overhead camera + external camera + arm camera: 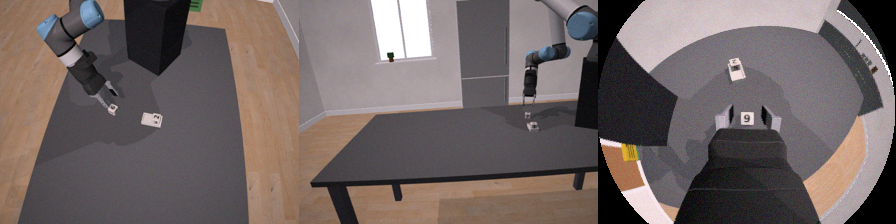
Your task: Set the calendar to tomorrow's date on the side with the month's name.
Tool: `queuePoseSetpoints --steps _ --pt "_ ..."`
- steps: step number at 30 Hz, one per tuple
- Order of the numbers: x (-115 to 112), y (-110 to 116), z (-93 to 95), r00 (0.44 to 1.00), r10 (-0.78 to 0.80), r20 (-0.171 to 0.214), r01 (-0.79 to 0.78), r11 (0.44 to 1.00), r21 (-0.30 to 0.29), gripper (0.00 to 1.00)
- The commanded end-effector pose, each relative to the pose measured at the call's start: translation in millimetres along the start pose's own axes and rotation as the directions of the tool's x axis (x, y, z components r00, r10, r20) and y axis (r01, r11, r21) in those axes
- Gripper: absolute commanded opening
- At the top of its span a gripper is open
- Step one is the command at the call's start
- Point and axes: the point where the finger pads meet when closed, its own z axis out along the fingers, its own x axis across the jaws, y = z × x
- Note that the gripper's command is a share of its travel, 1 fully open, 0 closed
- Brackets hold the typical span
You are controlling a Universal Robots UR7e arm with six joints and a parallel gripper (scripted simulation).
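We see the gripper (110,97) hanging above the table (174,162) with its fingers spread wide and nothing between them. Below it, one cube (112,109) stands alone on the table, a 6 on its upper face (from the exterior view its side shows a 7). The tray (147,119) lies flat on the table, well apart from that cube, with the second cube (157,117) standing in one end of it, a 2 on top. The tray's other place has no cube in it.
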Motion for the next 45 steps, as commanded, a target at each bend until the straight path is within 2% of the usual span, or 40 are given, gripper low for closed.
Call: queuePoseSetpoints --steps 1,8,16,18,25,37,45 --pt "0.4 0.2 -0.4 1.0 0.0 -0.002 0.0 1.0 -0.009 1.0" --pt "0.0 0.1 0.4 1.0 0.0 0.002 0.0 1.0 -0.031 1.0" --pt "-0.9 -0.9 2.4 1.0 0.0 0.01 0.002 0.987 -0.159 1.0" --pt "-0.9 -0.9 2.4 1.0 0.0 0.01 0.002 0.987 -0.159 1.0" --pt "0.1 -2.5 0.5 1.0 0.0 0.0 0.0 0.967 -0.255 1.0" --pt "0.0 -2.8 0.7 1.0 0.001 0.001 0.0 0.959 -0.284 1.0" --pt "-1.1 -3.5 3.0 1.0 0.003 0.011 0.002 0.912 -0.41 1.0"
